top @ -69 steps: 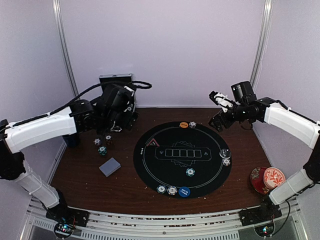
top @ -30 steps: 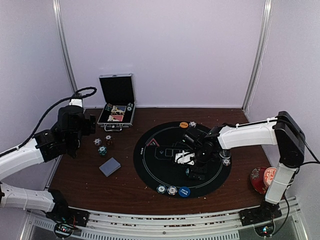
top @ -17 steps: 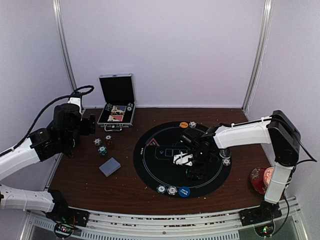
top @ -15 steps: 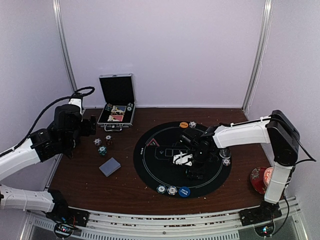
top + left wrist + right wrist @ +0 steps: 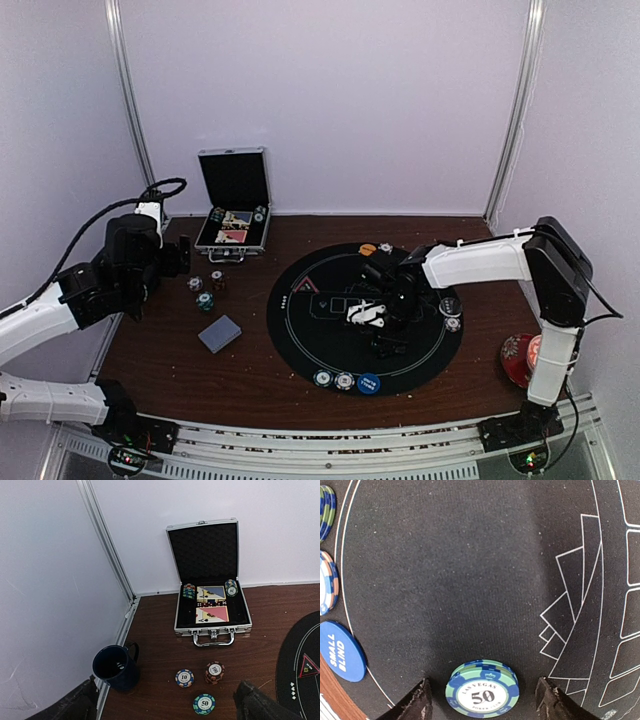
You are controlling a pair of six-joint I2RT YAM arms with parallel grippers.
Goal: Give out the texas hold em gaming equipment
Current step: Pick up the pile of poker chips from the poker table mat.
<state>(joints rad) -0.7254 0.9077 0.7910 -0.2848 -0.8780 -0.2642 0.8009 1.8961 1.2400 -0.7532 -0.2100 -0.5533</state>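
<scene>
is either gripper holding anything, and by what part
Nothing is held. The right gripper straddles the teal 50 chip, fingers clear of its rim; the left gripper is open and empty.

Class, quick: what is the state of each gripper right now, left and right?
Left gripper: open, holding nothing.
Right gripper: open, straddling the 50 chip, not gripping it.
</scene>
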